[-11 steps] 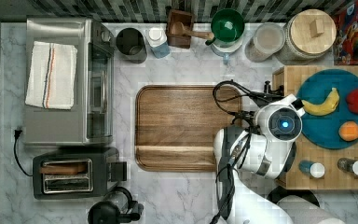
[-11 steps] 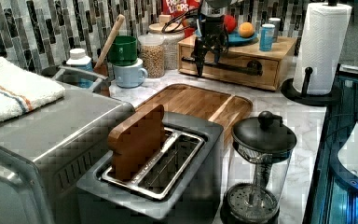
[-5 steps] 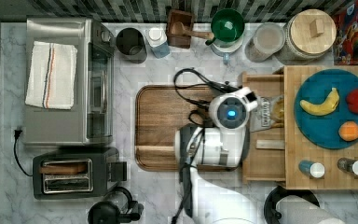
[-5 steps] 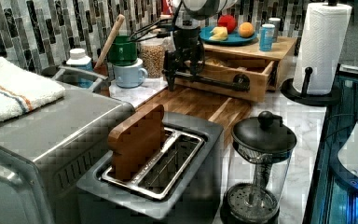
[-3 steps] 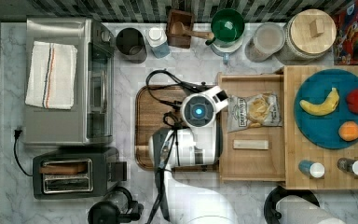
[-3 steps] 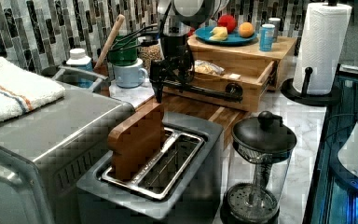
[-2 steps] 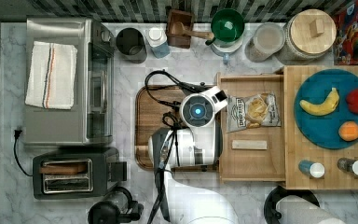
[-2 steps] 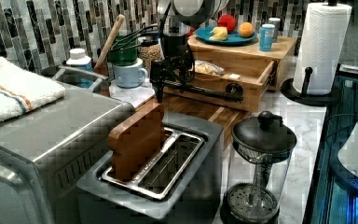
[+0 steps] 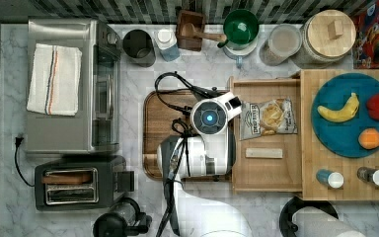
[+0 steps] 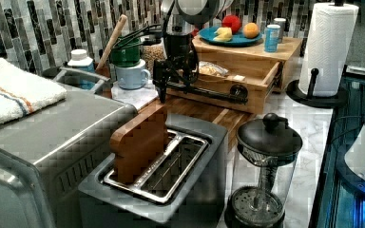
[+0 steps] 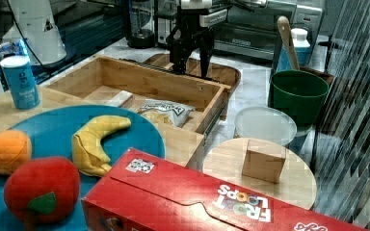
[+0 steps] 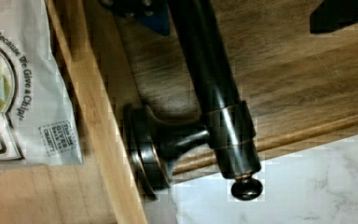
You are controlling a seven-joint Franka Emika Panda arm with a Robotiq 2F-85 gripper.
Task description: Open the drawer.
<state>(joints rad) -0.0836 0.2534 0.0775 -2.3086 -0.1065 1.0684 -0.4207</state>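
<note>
We see the drawer (image 9: pixel 266 170) standing open. It juts from its bamboo box (image 9: pixel 348 185), which sits by the counter's (image 9: pixel 128 202) edge at the top view's right. The drawer's front panel reaches over the edge of the walnut tray (image 9: pixel 160 123) lying mid-counter.

The drawer's pale floor carries two things:
- A chip bag (image 9: pixel 268 118) lies towards the corner nearer the backsplash.
- A small pale block (image 9: pixel 263 153) lies apart from the bag, towards the other side.

The gripper (image 11: pixel 191 67) points straight down at the drawer's front, near the end of the panel closer to the backsplash. Its fingers (image 12: pixel 156 21) are spread apart and straddle the black handle (image 12: pixel 214 93) — one on the drawer side of the bar, the other well out over the tray. In the wrist view the blue-padded finger sits just beside the bar, and the outer one is clear of it. We cannot tell whether the pad actually touches.

The wrist view also shows the handle's round mount fixed to the front panel. The bar's knobbed end pokes past the tray's edge over the marble.

On top of the box rests a blue plate (image 9: pixel 345 143) with a banana (image 9: pixel 339 111) — and two round fruits at its far rim.
</note>
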